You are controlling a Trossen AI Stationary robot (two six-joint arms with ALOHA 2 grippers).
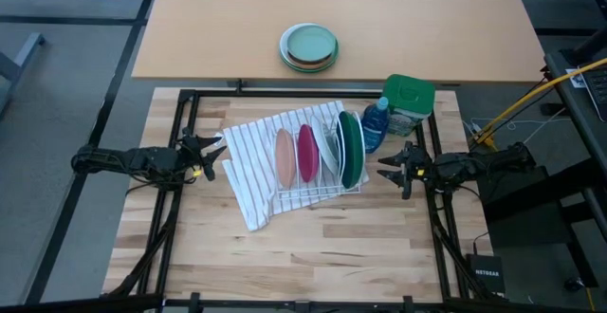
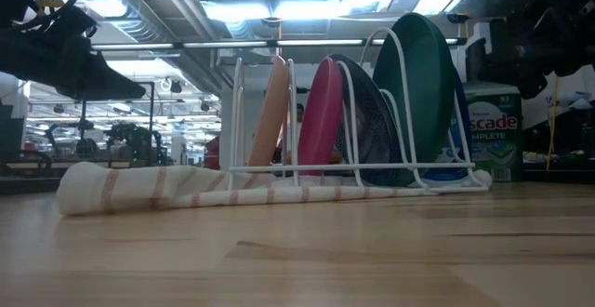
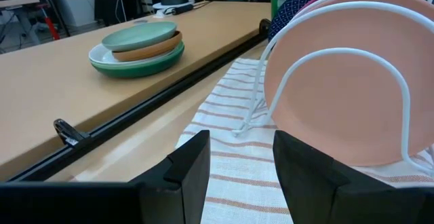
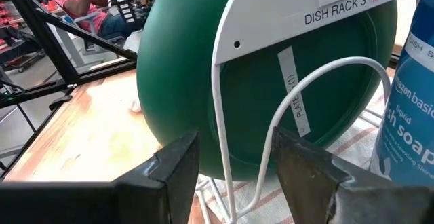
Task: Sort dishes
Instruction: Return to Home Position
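Note:
A white wire dish rack (image 1: 318,188) stands on a striped towel (image 1: 251,175) mid-table. In it stand on edge a salmon-pink plate (image 1: 284,156), a magenta plate (image 1: 306,152), a dark blue patterned dish (image 2: 372,130) and a large dark green plate (image 1: 352,148). My left gripper (image 1: 213,157) is open and empty, left of the rack, facing the pink plate (image 3: 339,81). My right gripper (image 1: 387,170) is open and empty, right of the rack, facing the green plate (image 4: 271,81).
A blue soap bottle (image 1: 375,123) and a green-lidded detergent tub (image 1: 410,100) stand just behind the rack's right end. A stack of mixed-colour plates (image 1: 309,47) sits on the tan table beyond. Bare wood lies toward the near edge.

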